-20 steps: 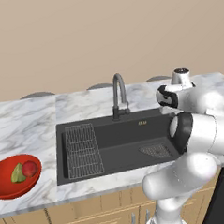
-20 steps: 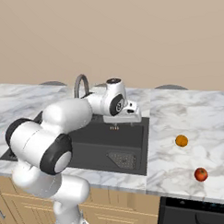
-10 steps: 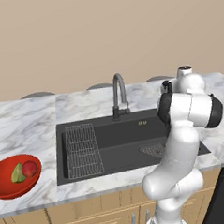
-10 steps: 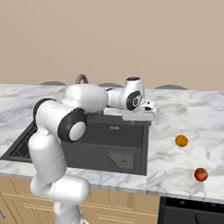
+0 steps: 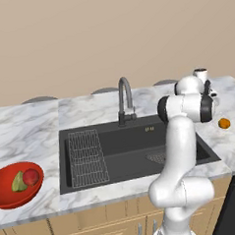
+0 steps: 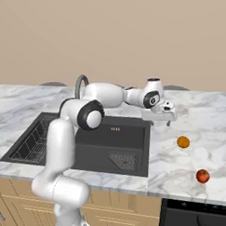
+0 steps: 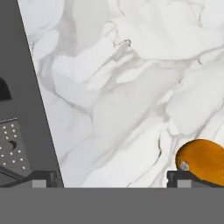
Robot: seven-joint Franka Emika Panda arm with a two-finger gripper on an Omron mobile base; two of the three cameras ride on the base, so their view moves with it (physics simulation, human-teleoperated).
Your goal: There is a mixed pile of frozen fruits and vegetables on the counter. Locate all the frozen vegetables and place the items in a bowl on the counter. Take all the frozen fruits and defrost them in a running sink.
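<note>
My gripper [image 6: 161, 121] hangs open and holds nothing, above the counter [image 6: 199, 120] just right of the sink [image 6: 88, 141]. The orange ball [image 6: 183, 142] lies on the marble a little in front and to the right of it, and the smaller red ball [image 6: 203, 176] sits near the counter's front edge. In the hand view the gripper [image 7: 109, 179] is open over bare marble, with the orange ball [image 7: 203, 161] just behind the right fingertip [image 7: 177, 178]. Far left, the red bowl [image 5: 6, 197] holds the green wedge [image 5: 17, 182] and the pinkish-red ball [image 5: 30, 177].
The grey gooseneck tap [image 5: 124, 99] stands behind the basin, and a wire grid rack [image 5: 86, 158] lies in its left half. A dark appliance front [image 6: 198, 218] sits under the counter at the right. The wall runs close behind the counter.
The arm has swung right, from over the sink's back edge out over the counter beside the sink. The gripper stayed open. The produce and the bowl have not moved.
</note>
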